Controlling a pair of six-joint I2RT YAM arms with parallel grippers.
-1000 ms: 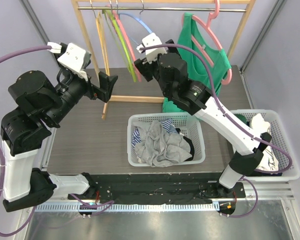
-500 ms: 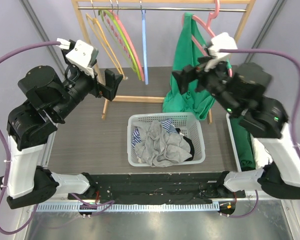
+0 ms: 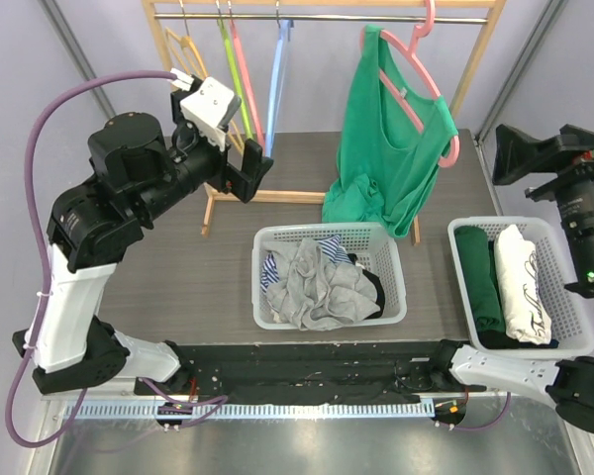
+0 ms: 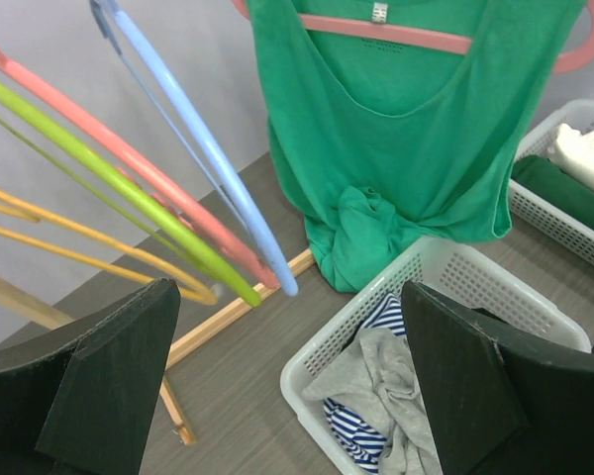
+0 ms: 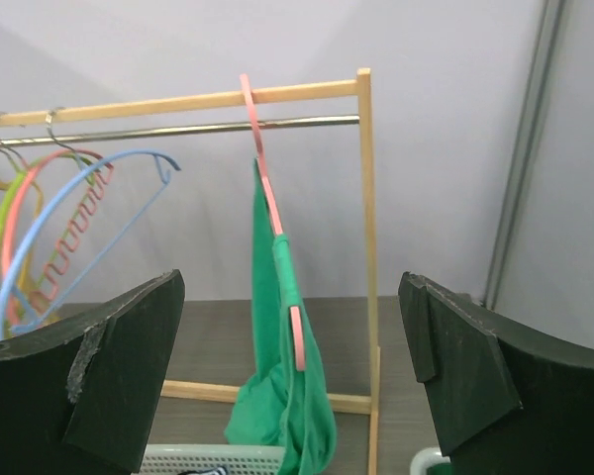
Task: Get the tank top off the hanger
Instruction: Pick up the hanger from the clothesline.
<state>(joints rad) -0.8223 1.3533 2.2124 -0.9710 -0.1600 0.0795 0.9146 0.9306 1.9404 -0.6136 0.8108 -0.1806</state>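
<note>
The green tank top hangs on a pink hanger at the right end of the wooden rack's rail, its hem bunched in a knot above the table. My left gripper is open and empty, left of the tank top and in front of the empty hangers. In the left wrist view the tank top fills the upper right beyond the open left gripper. My right gripper is at the far right edge, open and empty. The right wrist view shows the right gripper facing the tank top edge-on from a distance.
Empty blue, pink, green and yellow hangers hang at the rail's left. A white basket of grey and striped clothes sits below the tank top. A second basket with folded green and white clothes stands at the right. The rack's wooden posts frame the back.
The right arm has swung from in front of the rack out to the far right, its jaws wider. The left gripper has moved right, closer to the empty hangers, which have swung.
</note>
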